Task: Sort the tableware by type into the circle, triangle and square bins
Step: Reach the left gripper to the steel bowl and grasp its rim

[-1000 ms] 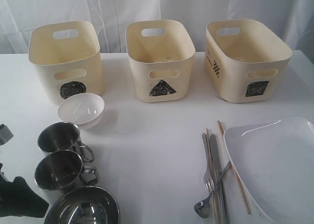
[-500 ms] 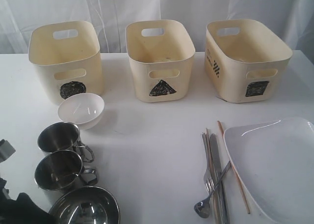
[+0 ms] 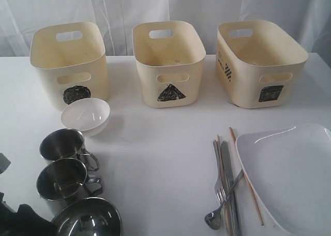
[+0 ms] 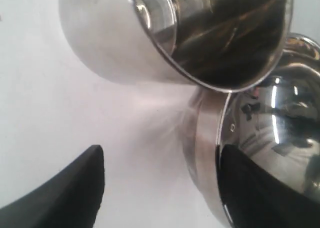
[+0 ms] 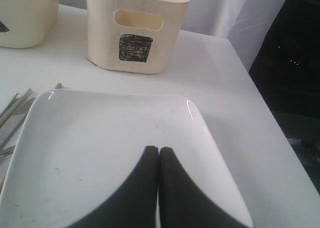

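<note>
My left gripper point(image 4: 161, 155) is open and straddles the rim of the steel bowl point(image 4: 205, 153). One finger point(image 4: 255, 188) is inside the bowl and the other point(image 4: 75, 188) is outside, over the table. A steel mug point(image 4: 175, 33) lies just beyond. The exterior view shows the steel bowl point(image 3: 88, 220), two steel mugs point(image 3: 62, 144) point(image 3: 61, 179) and a small white bowl point(image 3: 85, 116) at the front left. My right gripper point(image 5: 158, 150) is shut and empty above the white plate point(image 5: 100, 138). Fork, knife, spoon and chopsticks point(image 3: 227, 187) lie left of the plate point(image 3: 289, 174).
Circle bin point(image 3: 70, 62), triangle bin point(image 3: 168, 60) and square bin point(image 3: 258, 60) stand in a row at the back. The square bin point(image 5: 137, 28) is beyond the plate. The table's right edge point(image 5: 260, 103) drops to a dark floor. My left arm point(image 3: 23, 221) fills the bottom left corner.
My left gripper has sunk lower at the bottom left corner of the exterior view, and the steel bowl has shifted slightly left. The right side has not changed.
</note>
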{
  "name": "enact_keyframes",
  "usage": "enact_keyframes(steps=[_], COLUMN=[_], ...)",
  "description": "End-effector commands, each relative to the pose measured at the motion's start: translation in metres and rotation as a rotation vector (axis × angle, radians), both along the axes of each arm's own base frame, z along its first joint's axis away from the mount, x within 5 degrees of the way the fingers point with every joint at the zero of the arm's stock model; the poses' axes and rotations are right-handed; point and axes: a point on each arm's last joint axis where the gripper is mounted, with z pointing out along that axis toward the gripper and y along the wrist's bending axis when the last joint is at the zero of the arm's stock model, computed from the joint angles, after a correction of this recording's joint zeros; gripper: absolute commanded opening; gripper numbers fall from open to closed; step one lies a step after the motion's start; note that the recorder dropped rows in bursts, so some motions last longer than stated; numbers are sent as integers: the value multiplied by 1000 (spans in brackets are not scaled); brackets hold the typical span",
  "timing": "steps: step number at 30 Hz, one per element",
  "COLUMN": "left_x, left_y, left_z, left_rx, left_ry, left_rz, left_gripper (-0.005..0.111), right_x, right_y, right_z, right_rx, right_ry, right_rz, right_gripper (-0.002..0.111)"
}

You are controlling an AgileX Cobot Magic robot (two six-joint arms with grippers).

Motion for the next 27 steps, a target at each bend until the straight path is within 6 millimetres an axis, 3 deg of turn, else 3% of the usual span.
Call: enact_keyframes(steps=[1, 8, 12, 19, 27], left_x=[2, 5, 5, 2, -3], left_y=[1, 0, -1, -5, -16], left_z=[-7, -17, -19, -16, -4], left_rx=[2, -23, -28, -85, -260], left_ry=[27, 93, 86, 108, 161], left_rz=[40, 72, 35, 4, -39], left_gripper=[68, 62, 44, 0, 0], right_x=[0, 0, 0, 0, 0], right_y=[0, 0, 0, 0, 0], right_z=[1, 1, 1, 1, 1], right_rx=[-10, -10, -10, -10, -10], right_ry=[-10, -10, -10, -11, -11], right_rz=[-4, -4, -4, -3, -3], right_gripper=[0, 0, 0, 0, 0])
